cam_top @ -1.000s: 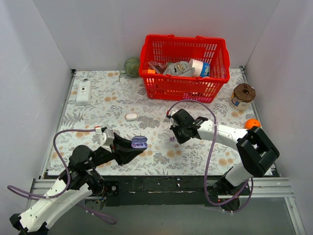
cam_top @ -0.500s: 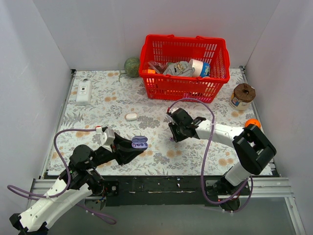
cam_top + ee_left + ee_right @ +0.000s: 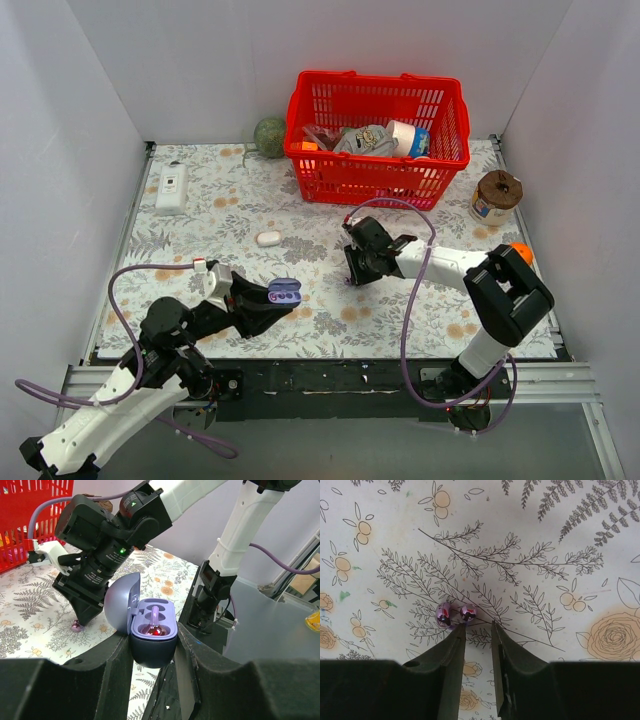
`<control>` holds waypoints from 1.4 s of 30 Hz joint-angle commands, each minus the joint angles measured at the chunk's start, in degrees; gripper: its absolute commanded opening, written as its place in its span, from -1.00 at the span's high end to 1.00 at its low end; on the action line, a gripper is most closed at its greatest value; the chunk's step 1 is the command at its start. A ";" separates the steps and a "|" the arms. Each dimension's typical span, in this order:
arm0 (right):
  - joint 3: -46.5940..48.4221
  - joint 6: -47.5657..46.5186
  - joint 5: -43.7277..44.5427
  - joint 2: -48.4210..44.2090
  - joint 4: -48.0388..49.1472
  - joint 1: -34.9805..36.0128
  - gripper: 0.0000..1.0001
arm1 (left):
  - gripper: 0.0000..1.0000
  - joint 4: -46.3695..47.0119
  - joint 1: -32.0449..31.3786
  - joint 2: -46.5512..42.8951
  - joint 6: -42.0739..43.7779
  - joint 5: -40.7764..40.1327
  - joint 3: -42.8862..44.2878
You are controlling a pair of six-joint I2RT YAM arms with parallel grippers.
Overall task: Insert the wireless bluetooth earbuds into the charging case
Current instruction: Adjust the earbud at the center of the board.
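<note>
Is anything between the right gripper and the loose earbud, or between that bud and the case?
Nothing visible. The earbud lies on bare tablecloth just past the right gripper's parted fingertips. The case sits lid-open in the left gripper, with only open tablecloth between it and the bud.

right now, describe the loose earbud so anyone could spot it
Start at the red basket at the back; in front of it the right gripper points down at the flowered cloth. Just off its tips lies the loose earbud, tiny, glossy and purple, unlike the flat printed flowers.
</note>
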 commanded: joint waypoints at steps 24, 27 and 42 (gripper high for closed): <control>-4.00 -8.34 1.99 -4.99 4.13 -0.05 0.76 | 1.00 1.05 -0.14 -1.00 -0.20 0.86 -0.35; -3.91 -8.25 1.73 -3.58 5.62 -0.05 0.95 | 1.00 0.96 -0.14 -0.73 -0.11 0.95 -0.18; 1.36 -12.03 -2.75 4.06 8.61 -0.05 0.97 | 1.00 -0.27 -0.14 -1.09 0.15 0.77 0.18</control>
